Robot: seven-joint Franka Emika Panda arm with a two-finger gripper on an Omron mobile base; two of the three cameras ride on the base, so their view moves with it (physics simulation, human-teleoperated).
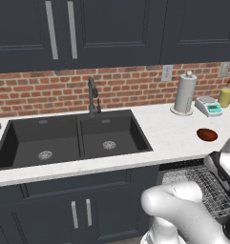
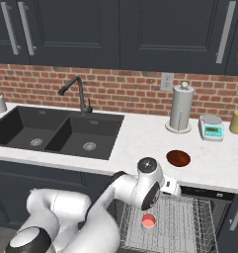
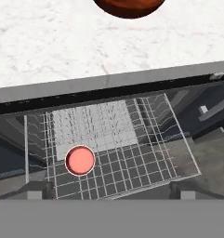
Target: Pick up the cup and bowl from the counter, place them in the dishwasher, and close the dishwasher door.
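The small red cup (image 2: 148,221) (image 3: 80,160) stands upright in the wire rack of the open dishwasher (image 2: 189,222) (image 3: 132,153) (image 1: 202,186). On the white counter (image 2: 140,138) (image 1: 169,138) (image 3: 62,42) above it lies the dark red-brown bowl (image 2: 178,158) (image 1: 207,135) (image 3: 129,7). My gripper (image 2: 167,191) (image 3: 112,193) hangs over the rack, just in front of the counter edge, above and to the right of the cup. It is open, with nothing between its fingers. The dishwasher door is lowered, partly in view beneath the rack.
A black double sink (image 1: 68,138) with a faucet (image 1: 92,97) sits left of the dishwasher. Against the brick wall stand a paper towel holder (image 2: 181,113), a small scale (image 2: 211,127) and a yellow jar (image 2: 237,121). Dark cabinets hang overhead.
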